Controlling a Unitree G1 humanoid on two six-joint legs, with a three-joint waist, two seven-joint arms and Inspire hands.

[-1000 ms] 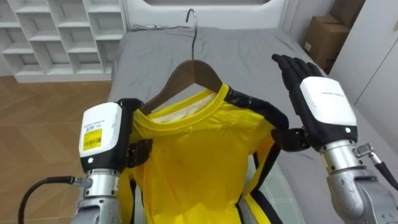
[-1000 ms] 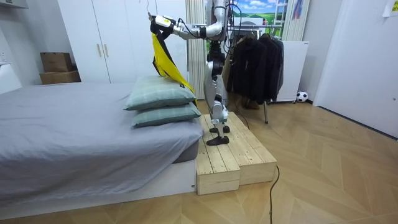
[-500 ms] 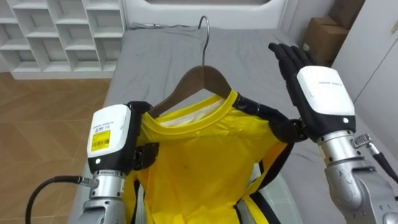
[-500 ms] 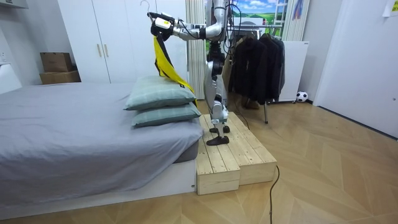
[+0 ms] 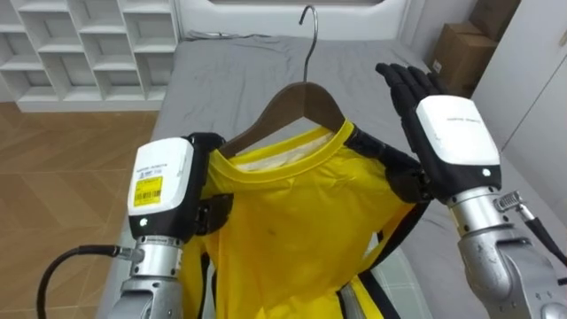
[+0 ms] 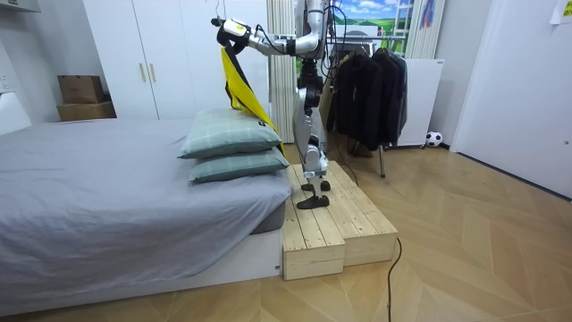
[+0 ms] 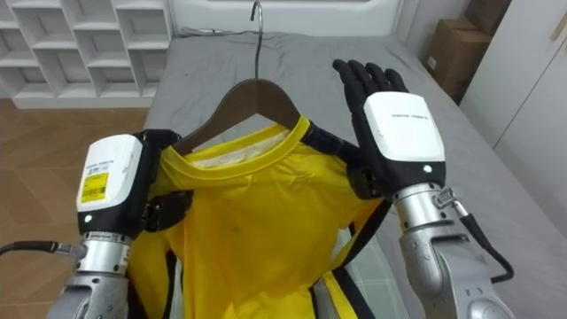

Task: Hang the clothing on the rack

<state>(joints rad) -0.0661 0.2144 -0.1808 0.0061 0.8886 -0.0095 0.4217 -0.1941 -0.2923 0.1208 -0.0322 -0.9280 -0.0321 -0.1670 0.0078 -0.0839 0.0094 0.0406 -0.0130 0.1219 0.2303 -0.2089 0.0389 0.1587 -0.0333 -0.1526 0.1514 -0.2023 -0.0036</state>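
Left hand [image 5: 162,186] pinches the shirt [image 5: 283,230] at one hanger [image 5: 301,93] end; right hand [image 5: 447,142], fingers [image 5: 403,84] straight, props the other, so the hook [image 5: 307,27] points up to hang.

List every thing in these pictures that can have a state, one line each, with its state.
yellow shirt, on the wooden hanger, held up
wooden hanger, upright, hook free
left hand, at the shirt's left shoulder
right hand, open, fingers straight, at the right shoulder
pillows, stacked on the bed
dark clothes, hanging
wardrobe doors, shut
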